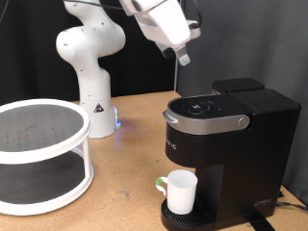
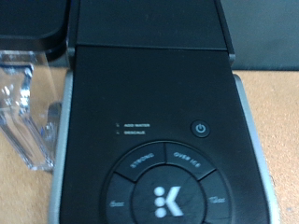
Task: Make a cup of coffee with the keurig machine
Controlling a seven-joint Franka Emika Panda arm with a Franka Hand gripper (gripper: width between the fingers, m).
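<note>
At the exterior view's left a white two-tier round rack (image 1: 38, 154) with dark mesh shelves stands on the wooden bench (image 1: 130, 144). Just to its right, further back, is the white base of the robot arm (image 1: 91, 67), with a black triangle mark on its pedestal and a small blue light glowing at the foot. From there the arm reaches up and across the top of the frame, and the claw (image 1: 182, 58) hangs in the air above the keurig machine (image 1: 226, 144), well clear of its lid; a dark pad and a pale grey finger show below the white hand, and I cannot tell whether the fingers are spread or pressed together, nor is anything seen between them. The machine, a boxy black brewer with a silver-grey curved band around its rounded head, sits at the exterior view's right on the bench with its lid down. Under the brew head, on the round drip base, the cup (image 1: 180, 191) stands upright, a small white mug whose handle with a green mark points toward the exterior view's left. The wrist view looks down at a slant on the keurig machine's black top (image 2: 149, 103): a power button (image 2: 202, 128), a ring of brew buttons (image 2: 166, 182) around a K logo, and the clear water tank (image 2: 23, 112) alongside; no fingers appear in it.
</note>
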